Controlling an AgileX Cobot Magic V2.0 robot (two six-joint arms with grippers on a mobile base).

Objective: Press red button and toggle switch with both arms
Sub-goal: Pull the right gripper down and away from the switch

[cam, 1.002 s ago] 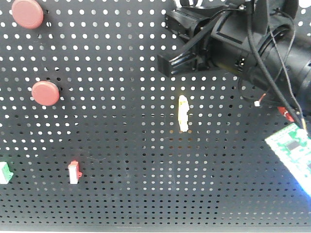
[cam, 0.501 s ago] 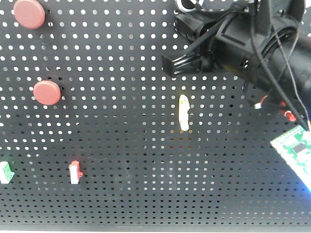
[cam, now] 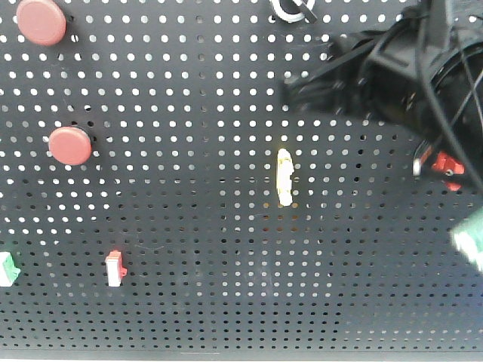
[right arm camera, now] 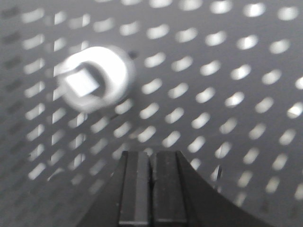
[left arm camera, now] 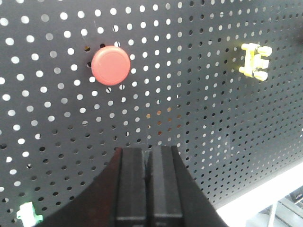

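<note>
Pressing finger to finger on nothing, the left gripper [left arm camera: 147, 189] and right gripper [right arm camera: 151, 189] both face the pegboard [cam: 196, 226]. Bare board separates the left one from one red button [left arm camera: 111, 65] above it, and the right from the single, blurred toggle switch [right arm camera: 92, 78] up-left. From the front, two red buttons show, the upper red button [cam: 41, 20] by the top-left corner, the switch cut by the top edge.

Black left pincer [left arm camera: 147, 152], black right arm [cam: 385, 75], dark cables [cam: 441, 53], green board [cam: 469, 245]
</note>
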